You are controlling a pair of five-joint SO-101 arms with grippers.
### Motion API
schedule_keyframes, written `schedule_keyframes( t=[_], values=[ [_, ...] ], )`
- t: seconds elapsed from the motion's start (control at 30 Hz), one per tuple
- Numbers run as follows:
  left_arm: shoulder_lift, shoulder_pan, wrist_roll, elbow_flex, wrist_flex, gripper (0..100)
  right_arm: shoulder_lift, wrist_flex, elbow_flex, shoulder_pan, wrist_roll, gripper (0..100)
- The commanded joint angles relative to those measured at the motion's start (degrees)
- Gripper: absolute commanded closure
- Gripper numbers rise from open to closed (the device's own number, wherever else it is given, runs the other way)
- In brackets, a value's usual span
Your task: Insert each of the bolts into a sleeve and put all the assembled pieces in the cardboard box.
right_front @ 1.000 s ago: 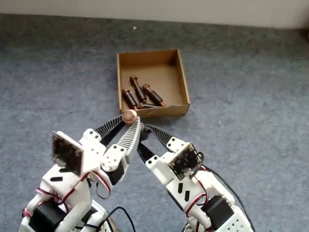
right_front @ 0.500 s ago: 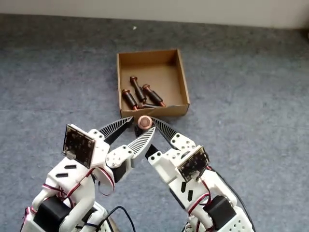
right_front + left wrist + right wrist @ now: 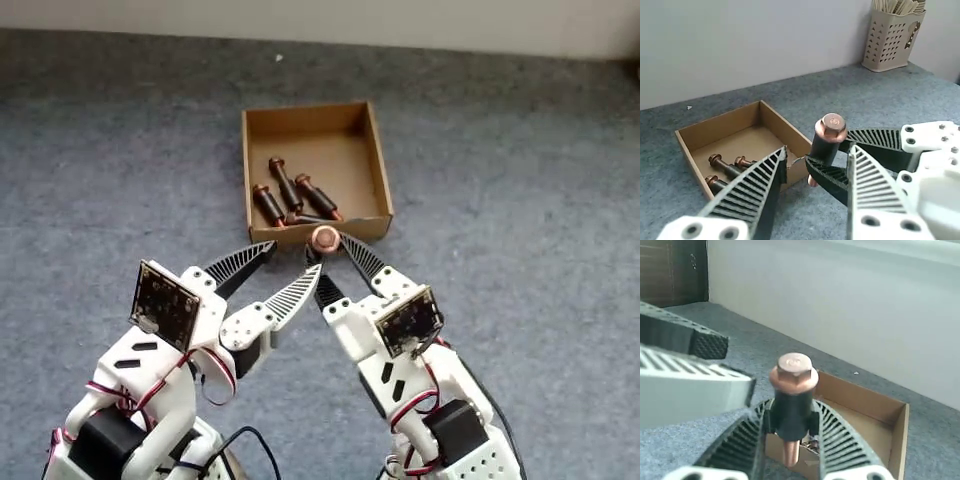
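Held piece: a copper-coloured bolt (image 3: 794,371) with a flanged hexagonal head, run through a black sleeve (image 3: 826,146). The head is on top and the bare tip pokes out beneath. It stands nearly upright, slightly tilted.
Where: centre of the high view, just on the near side of the cardboard box (image 3: 247,165), by its front wall. Whether it touches that wall cannot be told.
Right claw (image 3: 325,245): clenched on the sleeve, with one ribbed finger on each side at mid-sleeve. The bolt head stands above the fingers.
Left claw (image 3: 297,259): released, fingers spread wide, holding nothing. It sits just lower left of the held piece in the high view. One fingertip is close beside the right claw's finger; contact cannot be told.
In the box: four more bolt-and-sleeve pieces (image 3: 290,197) lie flat, bunched toward the front left of the floor.
Box edges: open top and low brown walls. The front wall is the one nearest both claws.
Room: grey carpet (image 3: 520,150) runs wide to the left and right of the box. A pale wall (image 3: 400,20) closes the top edge of the high view.
Also: a beige holder of sticks (image 3: 892,37), upper right of the left wrist view, well apart from the box.
Arms: both come up from the lower edge of the high view and converge at the claws.
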Motion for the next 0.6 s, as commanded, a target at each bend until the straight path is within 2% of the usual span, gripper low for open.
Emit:
schedule_keyframes(
  t=[0.0,0.07,0.27,0.4,0.57],
  values=[
    [0.1,0.1,-6.1,-3.6,0.0,79,-1.0,-1.8,0.7,0.8,-0.2,99.2],
    [0.1,-2.2,-8.5,-3.1,0.1,82,-1.0,-1.8,2.0,2.2,-0.2,99.2],
    [0.1,-13.1,-14.2,1.0,-0.2,100,-1.0,-1.8,4.3,5.9,-0.2,99.2],
    [0.1,-19.0,-16.0,6.5,-0.3,99,-0.4,-1.3,4.1,6.0,0.0,99.2],
    [0.1,-24.8,-16.1,17.3,-2.1,99,-0.1,9.8,-0.7,6.0,0.3,99.2]
  ],
)
